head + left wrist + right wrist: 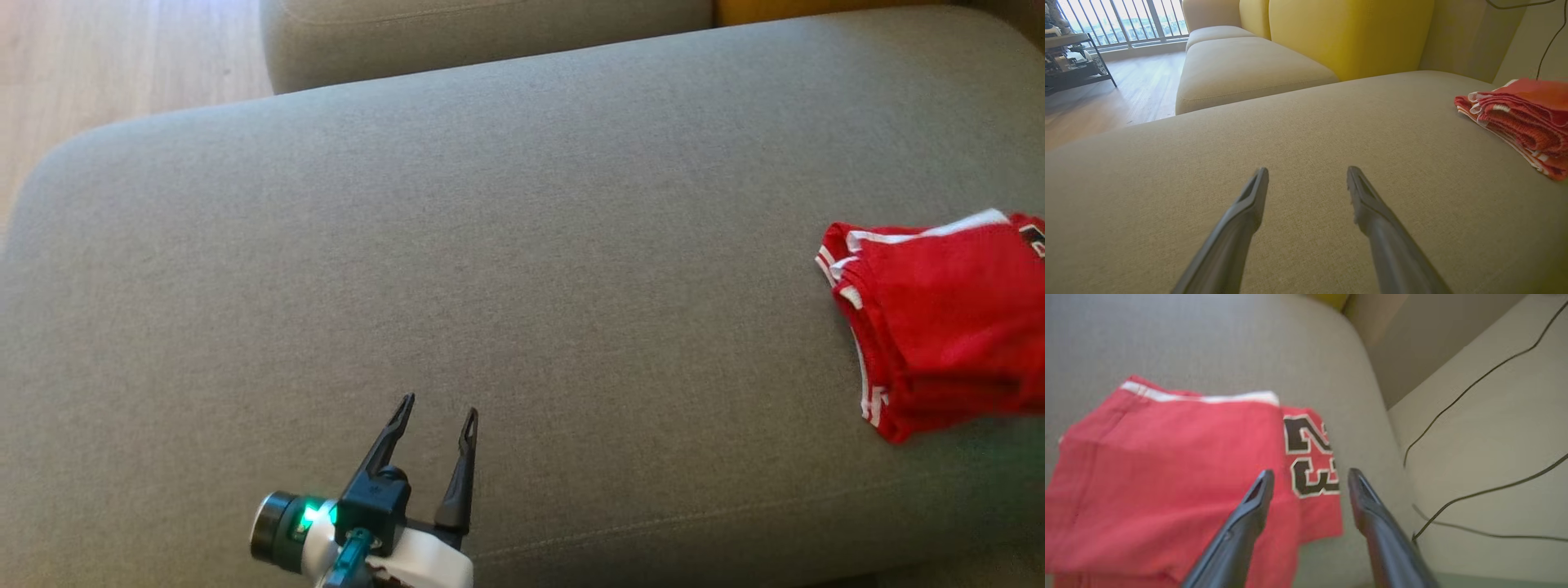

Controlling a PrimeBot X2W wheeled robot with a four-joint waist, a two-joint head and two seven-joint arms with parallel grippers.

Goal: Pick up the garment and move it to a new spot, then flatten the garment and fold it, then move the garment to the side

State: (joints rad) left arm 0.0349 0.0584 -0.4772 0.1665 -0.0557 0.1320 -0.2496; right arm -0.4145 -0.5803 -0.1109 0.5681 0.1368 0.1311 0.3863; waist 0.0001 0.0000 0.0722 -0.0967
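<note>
Head view looked down on a wide grey sofa seat (490,245), with the red garment (939,318) lying folded at its right end, close to the front edge and partly cut off by the picture's border. White stripes ran along the garment's hems, and its layers were stacked fairly neatly. The left gripper (438,408) hung over the seat near the front edge, well apart from the garment; its two dark fingers stood spread wide with nothing between them, and a green light glowed on the wrist behind it. A strip of wooden floor (122,57) showed past the seat's far left corner.

Left wrist view confirmed the spread fingers over bare fabric, with the garment's stacked edges off to the right. Beyond the seat lay a second seat cushion (1249,69), yellow back cushions (1347,36) and a railing (1122,20) before a bright window.

Right wrist view, somewhat blurred, looked down at the right gripper (1311,473) just above the garment. Its fingers stood apart and gripped nothing; a black numeral (1310,453) edged in white showed on the cloth in the gap between them. To the right of the seat's rounded edge, thin dark cables (1474,384) ran across a pale surface.
</note>
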